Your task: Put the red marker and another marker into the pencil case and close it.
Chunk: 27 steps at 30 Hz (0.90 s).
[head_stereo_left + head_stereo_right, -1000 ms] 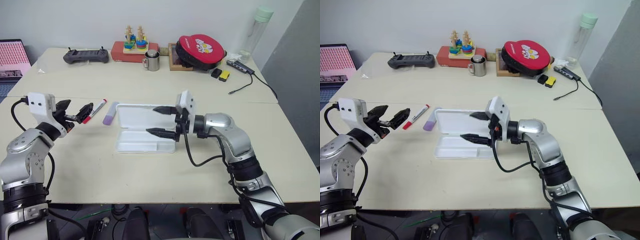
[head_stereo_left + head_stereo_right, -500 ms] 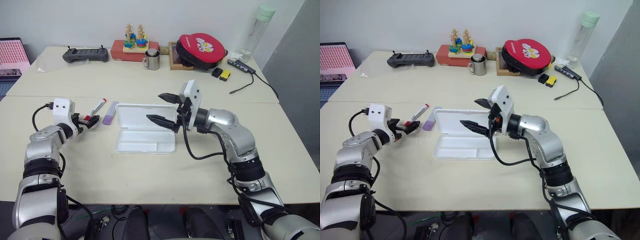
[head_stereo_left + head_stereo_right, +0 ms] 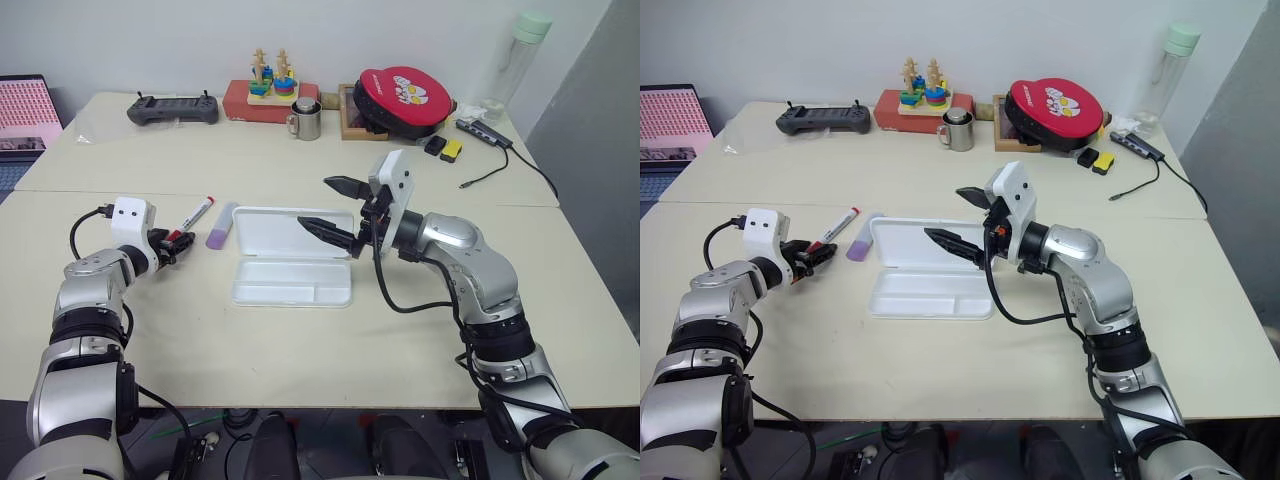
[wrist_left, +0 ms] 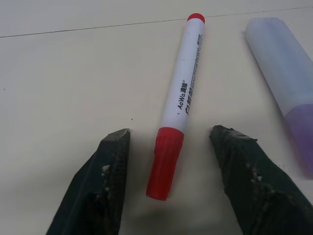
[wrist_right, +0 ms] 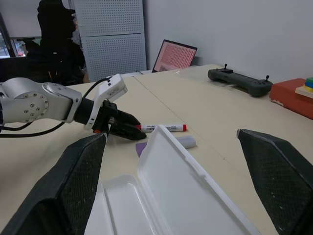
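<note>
On the table [image 3: 300, 340], the red marker [image 4: 180, 98] is straddled, seemingly untouched, by the parted left gripper [image 4: 168, 147]; right gripper [image 3: 335, 205] is held wide above the open pencil case [image 3: 292, 260].

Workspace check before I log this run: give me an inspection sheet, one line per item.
Surface: cream table, two tops joined.
Job's things: pencil case lies open; red marker and lilac marker lie on the table beside it.
Clutter: game controller, stacking toy, steel mug, red pouch, bottle.
Grippers: left gripper straddles the marker's red cap, jaws apart; right gripper open above the case.
Cables: USB hub with lead.
Surroundings: laptop, wall.
</note>
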Motion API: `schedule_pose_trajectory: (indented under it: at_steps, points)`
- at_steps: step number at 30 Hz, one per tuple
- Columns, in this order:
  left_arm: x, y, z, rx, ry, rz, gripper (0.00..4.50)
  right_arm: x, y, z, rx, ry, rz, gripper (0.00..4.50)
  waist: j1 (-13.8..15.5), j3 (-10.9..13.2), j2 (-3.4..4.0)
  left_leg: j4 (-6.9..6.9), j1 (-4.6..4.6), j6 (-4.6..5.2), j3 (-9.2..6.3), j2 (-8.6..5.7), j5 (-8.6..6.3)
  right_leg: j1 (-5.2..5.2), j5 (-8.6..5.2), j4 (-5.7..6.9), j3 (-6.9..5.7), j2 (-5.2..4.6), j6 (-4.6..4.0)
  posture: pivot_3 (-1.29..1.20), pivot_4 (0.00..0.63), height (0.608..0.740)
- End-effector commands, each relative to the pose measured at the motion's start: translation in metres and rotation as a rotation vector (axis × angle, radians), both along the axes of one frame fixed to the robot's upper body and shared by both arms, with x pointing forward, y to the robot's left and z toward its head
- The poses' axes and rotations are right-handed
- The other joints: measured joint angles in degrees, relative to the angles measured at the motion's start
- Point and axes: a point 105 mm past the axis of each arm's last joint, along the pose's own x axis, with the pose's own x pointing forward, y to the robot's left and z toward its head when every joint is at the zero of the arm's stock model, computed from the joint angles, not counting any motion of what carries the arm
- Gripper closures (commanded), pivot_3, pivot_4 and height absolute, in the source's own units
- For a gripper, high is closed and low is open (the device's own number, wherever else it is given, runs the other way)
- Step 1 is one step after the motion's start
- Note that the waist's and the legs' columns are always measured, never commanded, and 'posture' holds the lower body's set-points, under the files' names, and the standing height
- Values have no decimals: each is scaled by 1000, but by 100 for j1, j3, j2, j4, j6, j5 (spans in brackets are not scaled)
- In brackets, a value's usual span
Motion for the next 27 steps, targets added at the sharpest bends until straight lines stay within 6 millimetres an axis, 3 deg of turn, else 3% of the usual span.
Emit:
schedule_pose_trajectory:
  at_steps: [1, 8, 12, 14, 18, 20, 21, 23, 27]
  points:
    - [-2, 6, 5, 0, -22, 26, 2638, -7, 1, 19, 21, -72, 26, 0, -1, 0, 0, 0, 0, 0, 0, 0, 0, 0, 0, 0, 0, 0, 0, 0, 150, 740]
    - [-3, 10, 5, -16, -47, 79, 3967, -7, -1, 21, 20, -75, 31, 0, -1, 0, 0, 0, 0, 0, 0, 0, 0, 0, 0, 0, 0, 0, 0, 0, 150, 740]
    - [-1, 14, 8, -42, -97, 148, 4146, -9, -2, 22, 20, -82, 44, 0, 3, 0, 0, 0, 0, 0, -1, 0, 0, 1, 0, 0, -1, -1, 0, 0, 150, 740]
    - [5, 8, 33, -77, -225, 133, 4146, -11, -4, 24, 26, -87, 50, 0, 4, 0, 0, 0, 0, 0, -1, 0, 0, 1, 0, 0, -1, -1, 0, 0, 150, 740]
    - [0, -51, 123, -201, -580, -197, 4146, -18, -15, 34, 60, -98, 74, 0, 55, 2, -3, 3, -16, -2, -13, 0, 1, -3, 1, -2, -13, -1, -1, 0, 150, 740]
    - [-25, -95, 166, -260, -716, -485, 4146, -21, -24, 38, 66, -106, 82, 0, 106, 4, -8, 4, -29, -6, -22, 0, 3, -4, 1, -3, -24, -1, -2, 0, 150, 740]
    - [-35, -108, 177, -272, -746, -577, 4146, -22, -28, 39, 67, -107, 82, 0, 108, 4, -8, 5, -34, -8, -28, -1, 4, -1, 1, -6, -30, -3, -2, 0, 150, 740]
    - [-47, -130, 175, -219, -707, -722, 4146, -24, -36, 40, 65, -108, 84, 0, 94, 2, -4, 5, -31, -7, -26, -6, 4, 5, 1, -11, -29, -9, -2, 0, 150, 740]
    - [-58, -153, 159, -115, -611, -888, 4146, -29, -46, 39, 52, -105, 94, 0, 30, 3, 28, 3, -5, -5, -25, -6, 4, 18, 0, -4, -25, -7, -2, 0, 150, 740]
